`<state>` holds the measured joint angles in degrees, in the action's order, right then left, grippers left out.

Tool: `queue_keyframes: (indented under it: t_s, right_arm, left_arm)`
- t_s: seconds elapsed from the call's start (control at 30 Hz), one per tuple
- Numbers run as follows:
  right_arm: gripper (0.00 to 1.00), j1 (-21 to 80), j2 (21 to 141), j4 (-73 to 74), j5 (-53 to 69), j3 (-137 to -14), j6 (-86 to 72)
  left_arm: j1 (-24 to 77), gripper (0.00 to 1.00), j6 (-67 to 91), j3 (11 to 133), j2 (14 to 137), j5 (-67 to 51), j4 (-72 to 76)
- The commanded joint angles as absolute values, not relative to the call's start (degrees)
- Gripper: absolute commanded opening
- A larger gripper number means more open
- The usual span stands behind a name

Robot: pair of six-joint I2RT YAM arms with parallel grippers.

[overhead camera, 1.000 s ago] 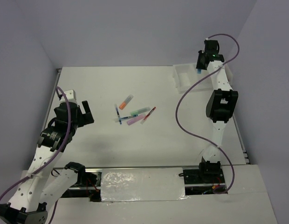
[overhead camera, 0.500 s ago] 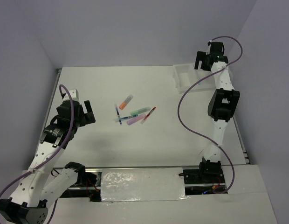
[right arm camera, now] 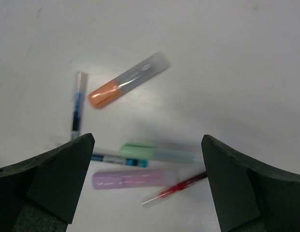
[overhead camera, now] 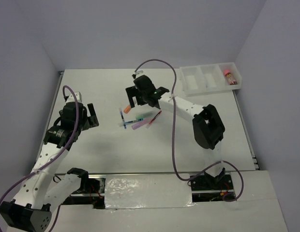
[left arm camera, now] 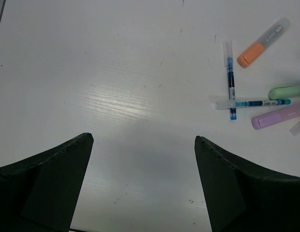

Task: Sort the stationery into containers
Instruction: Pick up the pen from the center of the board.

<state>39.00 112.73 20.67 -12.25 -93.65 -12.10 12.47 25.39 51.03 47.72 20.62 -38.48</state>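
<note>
The stationery lies in a loose pile mid-table: an orange highlighter (right arm camera: 128, 79) (left arm camera: 262, 42), a green highlighter (right arm camera: 157, 151) (overhead camera: 146, 115), a purple highlighter (right arm camera: 130, 179) (left arm camera: 278, 116), a red pen (right arm camera: 176, 188) (overhead camera: 154, 118) and two thin blue pens (left arm camera: 230, 77). My right gripper (right arm camera: 147, 140) (overhead camera: 134, 100) hovers open just above the pile, nothing between its fingers. Open and empty, my left gripper (left arm camera: 143, 139) (overhead camera: 94, 116) stays left of the pile over bare table. The white containers tray (overhead camera: 210, 86) stands at the far right, with a pink-capped tube (overhead camera: 230, 77) in its right compartment.
The right arm's purple cable (overhead camera: 173, 130) loops over the table between the pile and the arm's base. Grey walls close in the table on the left, back and right.
The right gripper opened over the tray, then its arm swung left from the tray to above the pile. The tray now shows uncovered. The left arm barely shifted.
</note>
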Motion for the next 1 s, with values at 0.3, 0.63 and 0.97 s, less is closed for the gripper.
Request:
queue_keyframes:
  t_s: [0.3,0.63,0.97]
  right_arm:
    - [1.0,41.0,129.3,28.5,-22.8,-113.4,-31.9]
    - [0.94,45.3,142.5,35.1,-30.9,-129.7,-33.4]
    - [0.72,45.8,148.3,39.8,-30.3,-134.6,-32.8]
  left_arm:
    - [12.1,0.99,24.0,52.6,48.2,19.8,-36.4]
    - [12.1,0.99,23.8,52.6,46.5,19.0,-35.9]
    - [12.1,0.99,23.7,52.4,44.7,18.3,-35.9]
